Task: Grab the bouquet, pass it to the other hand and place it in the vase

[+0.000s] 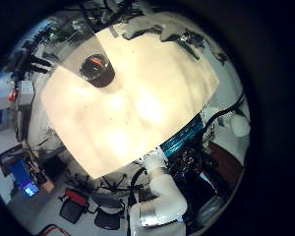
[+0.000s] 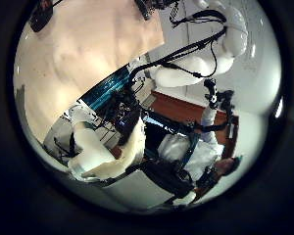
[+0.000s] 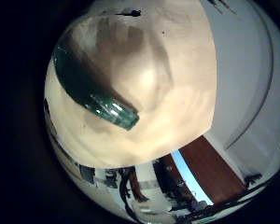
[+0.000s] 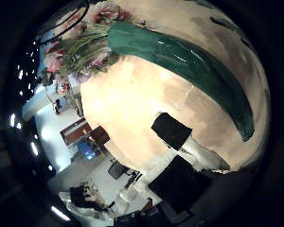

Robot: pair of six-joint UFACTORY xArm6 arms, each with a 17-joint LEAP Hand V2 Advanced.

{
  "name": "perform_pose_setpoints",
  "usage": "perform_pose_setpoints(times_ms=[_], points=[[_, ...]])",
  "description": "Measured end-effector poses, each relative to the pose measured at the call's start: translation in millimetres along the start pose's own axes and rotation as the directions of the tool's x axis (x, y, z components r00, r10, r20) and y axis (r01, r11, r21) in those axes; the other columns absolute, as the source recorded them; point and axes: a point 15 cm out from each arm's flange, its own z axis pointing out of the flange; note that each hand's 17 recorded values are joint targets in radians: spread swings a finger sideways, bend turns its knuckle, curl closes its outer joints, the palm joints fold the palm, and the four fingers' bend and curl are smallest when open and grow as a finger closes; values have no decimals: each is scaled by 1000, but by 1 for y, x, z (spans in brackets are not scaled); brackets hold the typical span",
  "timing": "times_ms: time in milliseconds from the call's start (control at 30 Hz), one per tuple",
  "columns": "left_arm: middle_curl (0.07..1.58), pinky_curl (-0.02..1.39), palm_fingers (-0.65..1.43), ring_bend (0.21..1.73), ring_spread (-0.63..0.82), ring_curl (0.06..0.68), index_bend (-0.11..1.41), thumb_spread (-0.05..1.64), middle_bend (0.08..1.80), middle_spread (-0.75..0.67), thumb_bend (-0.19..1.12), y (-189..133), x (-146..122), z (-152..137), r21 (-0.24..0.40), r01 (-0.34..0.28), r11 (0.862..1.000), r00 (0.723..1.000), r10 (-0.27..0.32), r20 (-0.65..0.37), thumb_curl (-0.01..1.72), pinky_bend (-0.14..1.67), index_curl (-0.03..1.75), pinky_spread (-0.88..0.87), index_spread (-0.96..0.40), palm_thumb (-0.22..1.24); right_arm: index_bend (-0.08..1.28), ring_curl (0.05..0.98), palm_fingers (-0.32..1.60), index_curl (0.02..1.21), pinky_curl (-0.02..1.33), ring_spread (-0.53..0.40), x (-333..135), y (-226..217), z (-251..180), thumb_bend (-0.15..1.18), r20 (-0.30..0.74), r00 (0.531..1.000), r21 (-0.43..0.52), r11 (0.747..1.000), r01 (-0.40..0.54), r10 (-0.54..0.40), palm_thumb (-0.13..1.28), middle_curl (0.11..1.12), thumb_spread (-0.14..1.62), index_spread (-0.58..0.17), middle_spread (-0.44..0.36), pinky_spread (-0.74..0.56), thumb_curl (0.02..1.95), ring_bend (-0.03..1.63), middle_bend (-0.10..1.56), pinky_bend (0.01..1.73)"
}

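In the right thumb side palm view the bouquet (image 4: 151, 52) lies on the table (image 4: 123, 104), close under my right hand. Its flower heads (image 4: 80, 43) are at one end, and the long wrapped stems (image 4: 204, 71) run off to the other. One fingertip (image 4: 170, 130) of my right hand stands clear of the wrap. The cut end of the wrap (image 3: 107, 107) shows in the right little finger side palm view. The round vase (image 1: 95, 69) stands on the table (image 1: 138, 108), far below my left hand. My left hand's fingers (image 2: 137, 166) hang relaxed and hold nothing.
A robot hand and arm (image 1: 157, 25) reach in at the table's far edge beyond the vase. An arm's white body (image 2: 211, 49) stands beside the table. Office chairs (image 1: 88, 206) and other room clutter lie past the table's edges.
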Motion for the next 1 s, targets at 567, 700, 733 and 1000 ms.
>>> perform_pose_setpoints(times_ms=[567,700,733,1000], points=[[274,157,159,395,573,202,196,1114,175,354,-21,1,3,-1,-2,3,1000,1000,-3,-1,300,307,418,661,-39,304,167,287,271,317,202,-8,17,-2,24,-21,-62,997,-50,998,-40,37,604,414,1077,-103,92,221,399,828,353,689],[273,157,159,394,576,202,195,1118,175,354,-21,1,4,-2,4,2,1000,1000,-2,1,299,306,418,661,-39,305,169,289,268,320,199,-11,21,-2,25,-23,-59,997,-51,998,-48,45,602,416,1082,-103,92,221,398,831,357,696],[273,157,159,394,576,202,195,1119,175,354,-21,1,4,-2,6,3,1000,1000,-3,2,299,306,418,661,-39,306,169,289,267,320,198,-11,22,-2,25,-23,-60,997,-52,997,-49,46,602,416,1083,-103,92,220,398,831,357,697],[273,158,157,395,578,203,195,1120,175,355,-21,2,4,-3,7,6,1000,1000,-6,2,302,308,416,661,-39,312,171,295,289,327,182,-24,21,-7,30,-20,-62,997,-45,998,-50,47,609,421,1086,-103,85,194,398,854,375,694]])
